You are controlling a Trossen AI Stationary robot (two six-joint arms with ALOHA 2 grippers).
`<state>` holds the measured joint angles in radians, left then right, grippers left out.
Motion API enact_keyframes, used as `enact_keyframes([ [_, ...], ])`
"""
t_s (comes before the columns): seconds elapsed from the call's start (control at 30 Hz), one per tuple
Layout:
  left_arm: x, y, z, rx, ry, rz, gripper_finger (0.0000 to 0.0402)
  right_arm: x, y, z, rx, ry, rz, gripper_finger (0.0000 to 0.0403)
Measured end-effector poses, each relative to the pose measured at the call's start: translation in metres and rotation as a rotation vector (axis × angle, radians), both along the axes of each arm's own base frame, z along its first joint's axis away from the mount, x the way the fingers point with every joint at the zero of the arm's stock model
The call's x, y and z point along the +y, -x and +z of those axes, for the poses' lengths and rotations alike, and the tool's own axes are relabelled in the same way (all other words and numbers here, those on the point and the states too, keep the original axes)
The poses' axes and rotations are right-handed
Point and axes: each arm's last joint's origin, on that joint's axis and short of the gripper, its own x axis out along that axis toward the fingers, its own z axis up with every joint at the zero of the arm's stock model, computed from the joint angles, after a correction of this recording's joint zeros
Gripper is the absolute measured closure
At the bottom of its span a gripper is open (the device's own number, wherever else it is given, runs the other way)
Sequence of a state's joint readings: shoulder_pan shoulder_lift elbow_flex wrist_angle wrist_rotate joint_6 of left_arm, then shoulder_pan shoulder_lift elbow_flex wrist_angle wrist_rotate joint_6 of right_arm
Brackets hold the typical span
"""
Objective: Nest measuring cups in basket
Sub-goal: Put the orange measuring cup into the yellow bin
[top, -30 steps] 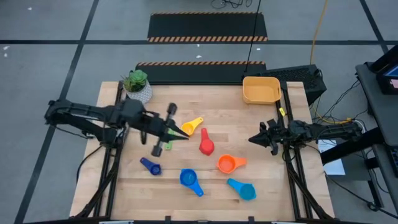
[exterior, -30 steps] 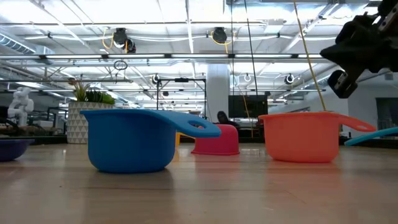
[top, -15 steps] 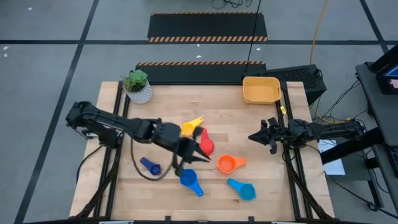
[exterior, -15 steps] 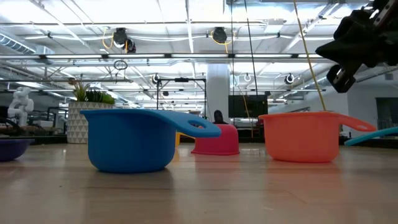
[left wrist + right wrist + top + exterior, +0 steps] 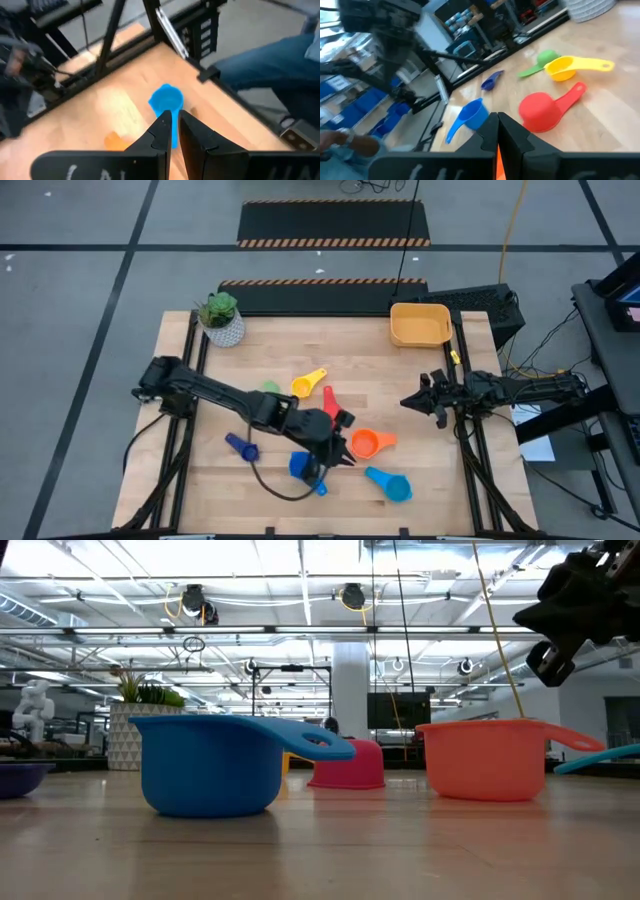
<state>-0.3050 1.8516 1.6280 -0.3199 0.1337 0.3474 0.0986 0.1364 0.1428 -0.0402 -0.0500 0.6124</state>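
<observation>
From above we see the white plant pot at the surface's far left corner, and the left gripper reaching over the middle of the surface, its fingers nearly together and holding nothing. Around it lie the measuring cups: dark blue toward the left edge, green, yellow and red near the centre, blue, orange and light blue toward the near edge. The empty yellow-orange basket sits at the far right corner, and the right gripper waits near the right edge with its fingers pressed together and empty.
</observation>
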Motion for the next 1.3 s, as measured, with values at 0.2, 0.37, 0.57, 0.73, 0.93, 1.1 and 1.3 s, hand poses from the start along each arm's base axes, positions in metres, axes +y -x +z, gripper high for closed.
enact_keyframes([
  [0.2, -0.001, -0.017, -0.023, 0.028, -0.052, -0.015, 0.0362, -0.002, 0.005, 0.010, 0.065, 0.035, -0.040, 0.0403],
  [0.37, 0.001, -0.029, -0.041, 0.051, -0.076, -0.015, 0.0311, -0.004, 0.007, 0.011, 0.117, 0.076, -0.113, 0.0403],
  [0.57, 0.002, -0.042, -0.070, 0.089, -0.105, -0.015, 0.0221, -0.005, 0.008, 0.009, 0.138, 0.094, -0.117, 0.0403],
  [0.73, 0.010, -0.049, -0.087, 0.126, -0.113, 0.003, 0.0198, -0.004, 0.008, 0.009, 0.138, 0.097, -0.113, 0.0403],
  [0.93, 0.023, -0.053, -0.099, 0.172, -0.132, 0.019, 0.0202, -0.004, 0.008, 0.008, 0.147, 0.121, -0.109, 0.0403],
  [1.1, 0.034, -0.054, -0.114, 0.244, -0.100, -0.001, 0.0203, -0.005, 0.008, 0.008, 0.152, 0.122, -0.110, 0.0403],
  [1.3, 0.033, -0.062, -0.133, 0.241, -0.104, -0.004, 0.0203, -0.005, 0.009, 0.007, 0.156, 0.123, -0.115, 0.0403],
])
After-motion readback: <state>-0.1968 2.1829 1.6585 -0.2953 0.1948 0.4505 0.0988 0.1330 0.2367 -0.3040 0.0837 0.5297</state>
